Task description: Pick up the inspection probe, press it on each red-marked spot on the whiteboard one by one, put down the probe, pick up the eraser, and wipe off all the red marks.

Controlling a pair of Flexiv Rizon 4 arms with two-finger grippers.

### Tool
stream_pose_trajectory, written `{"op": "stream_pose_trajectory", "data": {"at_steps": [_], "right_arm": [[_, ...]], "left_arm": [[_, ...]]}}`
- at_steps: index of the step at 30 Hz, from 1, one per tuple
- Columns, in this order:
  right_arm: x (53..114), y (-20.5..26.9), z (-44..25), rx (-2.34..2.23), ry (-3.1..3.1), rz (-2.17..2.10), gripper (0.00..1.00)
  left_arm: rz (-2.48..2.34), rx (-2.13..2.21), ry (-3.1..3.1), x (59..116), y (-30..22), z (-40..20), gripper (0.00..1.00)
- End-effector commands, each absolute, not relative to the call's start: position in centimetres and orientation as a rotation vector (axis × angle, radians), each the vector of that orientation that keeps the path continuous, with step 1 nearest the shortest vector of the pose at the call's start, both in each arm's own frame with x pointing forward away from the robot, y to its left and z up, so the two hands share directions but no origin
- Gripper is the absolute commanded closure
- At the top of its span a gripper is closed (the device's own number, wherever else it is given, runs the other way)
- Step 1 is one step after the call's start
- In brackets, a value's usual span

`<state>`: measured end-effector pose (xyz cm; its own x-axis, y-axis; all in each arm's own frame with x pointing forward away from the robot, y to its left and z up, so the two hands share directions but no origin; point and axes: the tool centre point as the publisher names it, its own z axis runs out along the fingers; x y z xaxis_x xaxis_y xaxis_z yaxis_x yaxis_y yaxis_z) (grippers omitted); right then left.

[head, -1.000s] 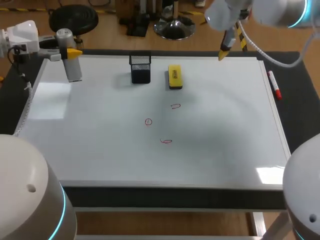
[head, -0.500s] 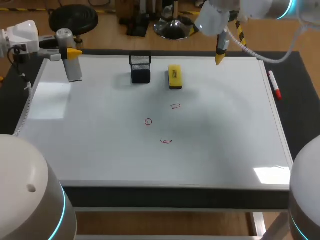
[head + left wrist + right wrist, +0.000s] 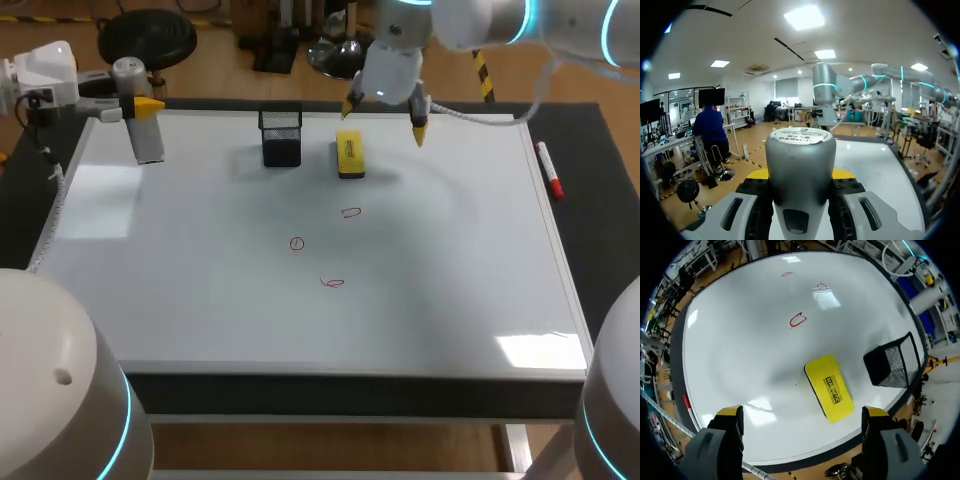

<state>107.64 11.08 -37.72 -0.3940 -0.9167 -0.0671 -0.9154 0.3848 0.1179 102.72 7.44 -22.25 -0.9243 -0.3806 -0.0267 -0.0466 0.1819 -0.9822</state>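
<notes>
Left gripper: fingers clamped on both sides of the inspection probe, a silver cylinder held upright over the whiteboard's far left corner.
Mesh holder: stood near the far edge, left of the eraser.
Red marks: three, mid-board.
Right gripper: fingers spread wide, holding nothing, above the yellow eraser by the far edge.
Red marker: lay along the right edge.
</notes>
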Motion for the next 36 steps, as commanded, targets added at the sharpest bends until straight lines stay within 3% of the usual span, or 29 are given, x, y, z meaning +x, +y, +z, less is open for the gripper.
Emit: {"op": "stream_pose_trajectory", "data": {"at_steps": [1, 16, 36], "right_arm": [[107.6, 11.7, -38.0, 1.940, -2.321, -0.105, 0.00], [106.7, 13.6, -39.6, 2.210, -2.185, -0.099, 0.00], [107.1, 16.1, -42.1, 2.233, -2.204, -0.040, 0.00]], "left_arm": [[-1.807, -0.409, 2.191, 102.7, 7.4, -22.2, 1.00], [-1.807, -0.409, 2.191, 102.7, 7.4, -22.2, 1.00], [-1.807, -0.409, 2.191, 102.7, 7.4, -22.2, 1.00]]}}
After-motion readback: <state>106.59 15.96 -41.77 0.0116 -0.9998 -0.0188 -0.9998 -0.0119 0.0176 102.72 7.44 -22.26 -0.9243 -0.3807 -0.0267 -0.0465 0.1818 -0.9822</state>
